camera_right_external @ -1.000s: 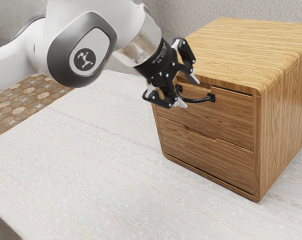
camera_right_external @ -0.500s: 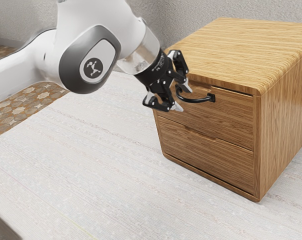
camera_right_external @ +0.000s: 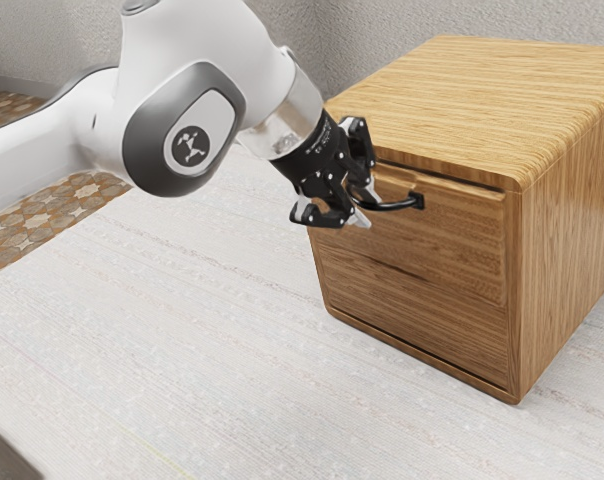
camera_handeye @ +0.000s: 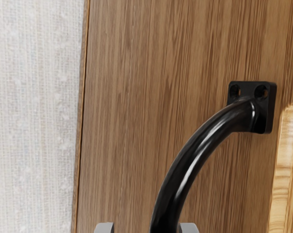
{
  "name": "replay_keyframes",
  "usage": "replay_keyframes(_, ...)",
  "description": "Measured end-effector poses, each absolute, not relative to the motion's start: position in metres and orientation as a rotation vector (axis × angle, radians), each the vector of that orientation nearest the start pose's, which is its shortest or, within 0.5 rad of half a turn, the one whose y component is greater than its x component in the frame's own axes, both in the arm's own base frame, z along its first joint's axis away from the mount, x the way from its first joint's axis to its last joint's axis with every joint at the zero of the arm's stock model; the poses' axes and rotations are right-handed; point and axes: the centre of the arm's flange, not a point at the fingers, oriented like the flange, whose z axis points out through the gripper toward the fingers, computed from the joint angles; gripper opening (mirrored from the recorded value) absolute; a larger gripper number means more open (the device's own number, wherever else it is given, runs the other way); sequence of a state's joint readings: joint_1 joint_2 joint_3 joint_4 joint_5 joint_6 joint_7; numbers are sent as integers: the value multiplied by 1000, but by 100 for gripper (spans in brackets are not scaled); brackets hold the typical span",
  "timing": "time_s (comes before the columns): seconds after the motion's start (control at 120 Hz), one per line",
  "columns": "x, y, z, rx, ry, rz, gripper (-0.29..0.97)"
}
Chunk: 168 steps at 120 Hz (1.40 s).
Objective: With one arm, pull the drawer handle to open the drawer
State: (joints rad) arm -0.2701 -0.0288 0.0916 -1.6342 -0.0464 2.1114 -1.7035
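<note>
The black curved metal handle on the bamboo-wood cabinet's top drawer front lies crosswise within our black two-finger tool, drawn narrow about its arm-side end, perhaps clamped, we cannot tell, so the pull runs toward the exterior view's left.

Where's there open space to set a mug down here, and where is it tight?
The cabinet's top is bare, and so is the pale tabletop in front of it. It is crowded at the top drawer's handle, where the gripper sits.
</note>
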Motion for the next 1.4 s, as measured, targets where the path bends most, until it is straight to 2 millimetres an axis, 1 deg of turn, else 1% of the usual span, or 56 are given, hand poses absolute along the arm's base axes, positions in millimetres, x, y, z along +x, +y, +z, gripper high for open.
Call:
replay_keyframes(0.117, 575, -105, 673, -2550, -2466, -471, 5)
replay_keyframes(0.367, 566, -104, 666, -2547, -2452, -443, 1)
replay_keyframes(0.55, 542, -100, 675, -2563, -2455, -442, 0)
replay_keyframes(0.733, 529, -97, 667, -2563, -2446, -418, -1)
replay_keyframes(0.908, 512, -89, 669, -2563, -2457, -419, -1)
replay_keyframes(1.033, 505, -87, 667, -2563, -2457, -413, -1)
replay_keyframes(1.167, 493, -85, 666, -2568, -2456, -407, -1)
replay_keyframes(1.292, 475, -82, 666, -2578, -2453, -401, -1)
replay_keyframes(1.4, 455, -78, 665, -2589, -2452, -400, -1)
